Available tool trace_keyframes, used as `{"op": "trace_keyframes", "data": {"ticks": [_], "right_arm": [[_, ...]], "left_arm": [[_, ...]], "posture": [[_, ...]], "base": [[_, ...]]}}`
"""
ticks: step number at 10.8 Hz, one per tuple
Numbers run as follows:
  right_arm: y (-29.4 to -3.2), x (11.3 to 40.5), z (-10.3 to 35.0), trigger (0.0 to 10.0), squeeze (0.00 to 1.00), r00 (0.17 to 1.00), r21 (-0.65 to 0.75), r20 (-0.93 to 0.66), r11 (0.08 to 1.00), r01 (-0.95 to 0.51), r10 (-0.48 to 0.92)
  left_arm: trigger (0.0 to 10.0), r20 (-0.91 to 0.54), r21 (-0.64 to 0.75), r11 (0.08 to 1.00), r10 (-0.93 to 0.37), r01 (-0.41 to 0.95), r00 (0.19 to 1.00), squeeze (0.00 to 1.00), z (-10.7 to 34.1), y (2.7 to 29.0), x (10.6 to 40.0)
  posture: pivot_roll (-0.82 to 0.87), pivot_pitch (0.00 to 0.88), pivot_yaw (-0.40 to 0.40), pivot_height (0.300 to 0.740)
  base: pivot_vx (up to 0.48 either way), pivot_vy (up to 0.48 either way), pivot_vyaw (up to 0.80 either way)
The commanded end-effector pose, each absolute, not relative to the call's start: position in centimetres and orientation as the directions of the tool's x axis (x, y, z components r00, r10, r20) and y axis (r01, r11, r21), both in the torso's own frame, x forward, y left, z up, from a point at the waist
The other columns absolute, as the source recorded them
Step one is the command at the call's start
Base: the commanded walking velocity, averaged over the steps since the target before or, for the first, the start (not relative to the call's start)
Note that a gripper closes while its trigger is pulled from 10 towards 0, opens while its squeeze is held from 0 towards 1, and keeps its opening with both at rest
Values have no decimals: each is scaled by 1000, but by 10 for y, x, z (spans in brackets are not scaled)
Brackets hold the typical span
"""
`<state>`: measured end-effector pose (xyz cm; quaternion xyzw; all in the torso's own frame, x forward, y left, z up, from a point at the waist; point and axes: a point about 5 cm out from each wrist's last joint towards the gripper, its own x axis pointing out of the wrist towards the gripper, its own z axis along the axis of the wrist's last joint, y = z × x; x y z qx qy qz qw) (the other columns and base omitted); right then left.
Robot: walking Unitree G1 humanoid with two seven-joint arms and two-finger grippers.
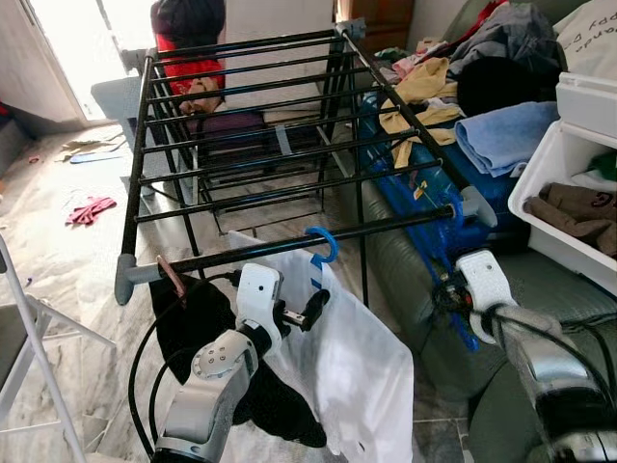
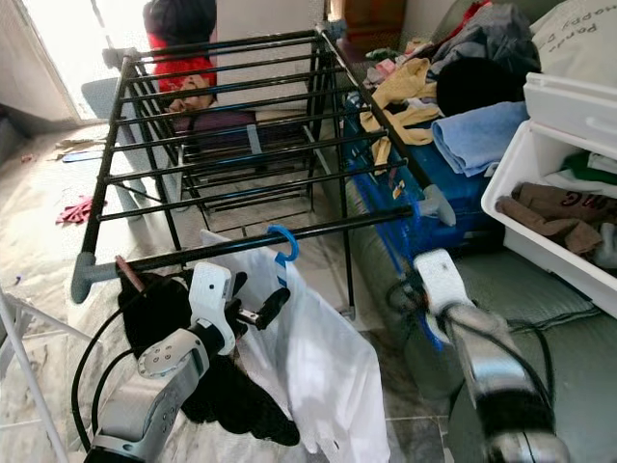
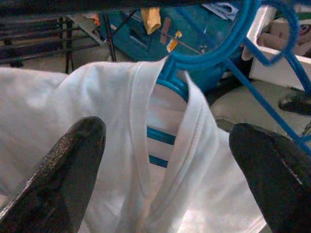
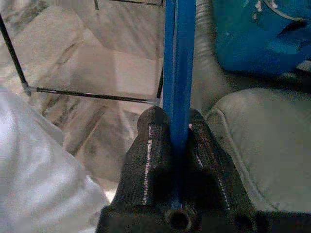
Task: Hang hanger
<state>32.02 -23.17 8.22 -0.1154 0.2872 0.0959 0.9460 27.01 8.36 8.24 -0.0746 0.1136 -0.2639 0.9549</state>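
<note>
1. The drying rack [image 1: 289, 125] stands in the middle of the room. Its front bar [image 1: 289, 253] is the place where clothes hang, so the work goes on there.
2. A blue hanger [image 1: 324, 253] with a white shirt [image 1: 352, 357] on it has its hook over the front bar, near the middle. The shirt falls freely below the bar, so this hanger seems already hung.
3. The left gripper [image 1: 310, 311] is just below the front bar, at the collar of the white shirt. Its two fingers [image 3: 63, 165] are wide apart and grasp nothing; the collar and the hanger neck lie between them without touching. It looks like the gripper has let go, or is checking that the hook sits well.
4. The right gripper [image 4: 177, 145] is below the right end of the front bar, beside the sofa [image 1: 405, 280]. Its fingers are closed tight on a thin blue bar [image 4: 179, 63], which seems to be part of a second hanger, kept ready for hanging.
5. A black cloth [image 1: 198, 318] hangs from the left end of the front bar, so the free space is to the right of the shirt.
</note>
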Motion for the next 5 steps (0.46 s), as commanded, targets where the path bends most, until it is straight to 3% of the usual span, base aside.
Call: {"op": "trace_keyframes", "data": {"ticks": [1,3,5], "right_arm": [[-228,326,88,10000,0,823,-138,-554,960,-244,130],[-215,335,89,10000,0,773,-43,-596,953,-299,215],[-208,322,71,10000,0,694,26,-670,942,-334,265]], "left_arm": [[10000,-185,-187,855,-514,484,837,0,84,87,271],[10000,-192,-182,854,-517,488,834,0,83,86,271],[10000,-201,-180,859,-509,479,837,0,82,86,270]], "posture": [[-174,0,58,740],[-169,0,51,740],[-164,0,43,740]], "base": [[0,0,0],[0,0,0],[0,0,0]]}}
